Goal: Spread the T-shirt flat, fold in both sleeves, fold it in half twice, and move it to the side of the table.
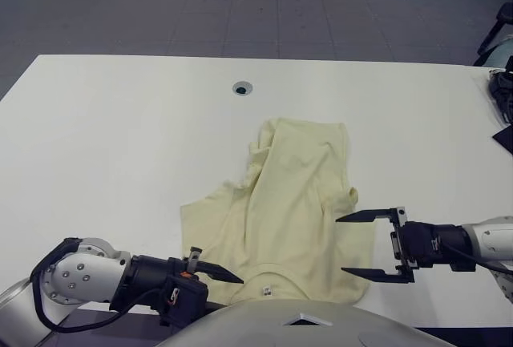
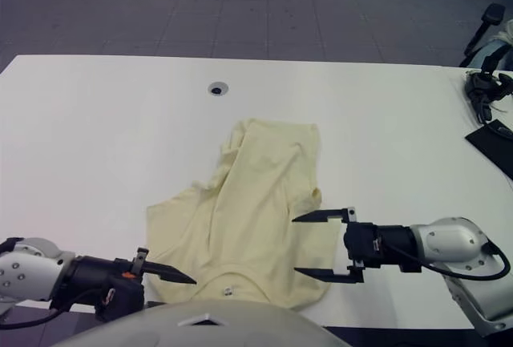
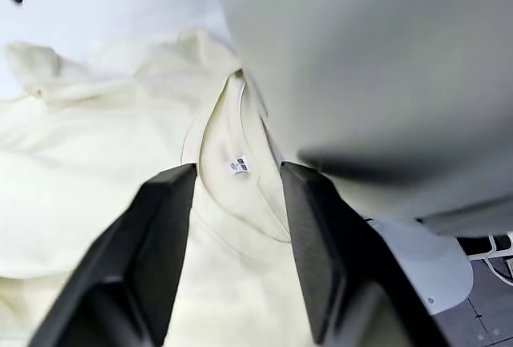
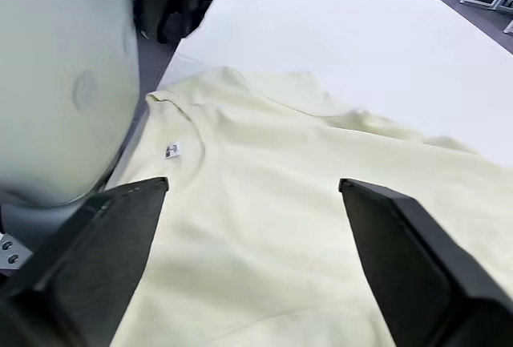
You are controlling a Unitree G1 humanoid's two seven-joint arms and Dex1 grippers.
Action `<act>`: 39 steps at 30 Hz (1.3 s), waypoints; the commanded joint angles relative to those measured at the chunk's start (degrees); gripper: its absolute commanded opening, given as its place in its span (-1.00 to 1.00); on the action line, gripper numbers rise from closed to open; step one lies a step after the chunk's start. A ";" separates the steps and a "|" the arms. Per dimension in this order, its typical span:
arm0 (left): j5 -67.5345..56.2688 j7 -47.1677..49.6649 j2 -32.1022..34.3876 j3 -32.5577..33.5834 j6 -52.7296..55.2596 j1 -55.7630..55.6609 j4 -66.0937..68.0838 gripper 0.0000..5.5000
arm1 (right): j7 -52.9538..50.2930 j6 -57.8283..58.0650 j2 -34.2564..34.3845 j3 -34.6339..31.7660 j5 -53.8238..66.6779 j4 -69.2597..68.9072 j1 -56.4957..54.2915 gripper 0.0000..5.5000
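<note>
Left gripper (image 1: 228, 275), at the lower left of the frame, sat low by the near edge of the desk (image 1: 120, 139), fingers moderately parted and empty, pointed at the collar, probably to pinch it. In the lower centre the pale yellow T-shirt (image 1: 280, 211) lay rumpled, collar nearest, its far end bunched narrow, so spreading was not yet done. At the lower right, the right gripper (image 1: 340, 244) gaped wide and empty at the shirt's side, likely lined up to tug it outward.

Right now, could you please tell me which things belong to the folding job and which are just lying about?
Job: T-shirt; table; left hand, open; right hand, open.
Lying about: cable hole in the table; black gear and a flat black pad at the table's right edge.
</note>
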 commanded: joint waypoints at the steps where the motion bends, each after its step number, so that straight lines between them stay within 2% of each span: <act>1: 4.56 0.55 -2.36 -0.52 -0.99 -3.46 1.97 -0.05 | -2.64 0.61 2.82 -0.38 -5.89 2.52 -4.21 0.69; 4: 19.87 8.12 -8.75 -5.13 -2.39 -13.12 10.53 0.11 | -5.68 0.15 4.85 0.15 -12.48 7.35 -7.40 0.86; 6: 26.34 9.56 -10.77 -8.17 -5.42 -14.81 14.99 0.26 | -7.73 -1.75 5.37 0.62 -18.60 11.32 -9.18 0.96; 10: 35.69 15.18 -14.97 -9.99 -9.46 -20.84 23.62 0.51 | -11.51 -6.14 5.53 2.61 -31.02 17.14 -11.73 0.96; 17: 41.42 18.48 -16.36 -11.47 -14.12 -22.83 33.16 0.95 | -13.57 -9.44 4.22 4.62 -40.18 20.28 -9.93 0.96; 21: 41.54 19.05 -16.18 -11.25 -14.95 -22.11 35.78 0.95 | -14.27 -9.29 1.29 4.42 -44.10 23.89 -8.60 0.96; 28: 38.78 18.33 -14.23 -9.27 -14.75 -15.60 34.94 0.95 | -14.11 -8.31 -3.56 -0.69 -41.05 27.57 -5.02 0.96; 36: 36.51 15.69 -11.91 -6.21 -12.22 -8.57 23.71 0.95 | -5.08 -5.05 -3.22 -5.42 -22.21 14.48 1.32 0.96; 39: 35.96 14.38 -11.68 -6.08 -11.17 -7.41 20.60 0.95 | -4.02 -3.86 -3.22 -7.17 -20.21 11.93 1.15 0.96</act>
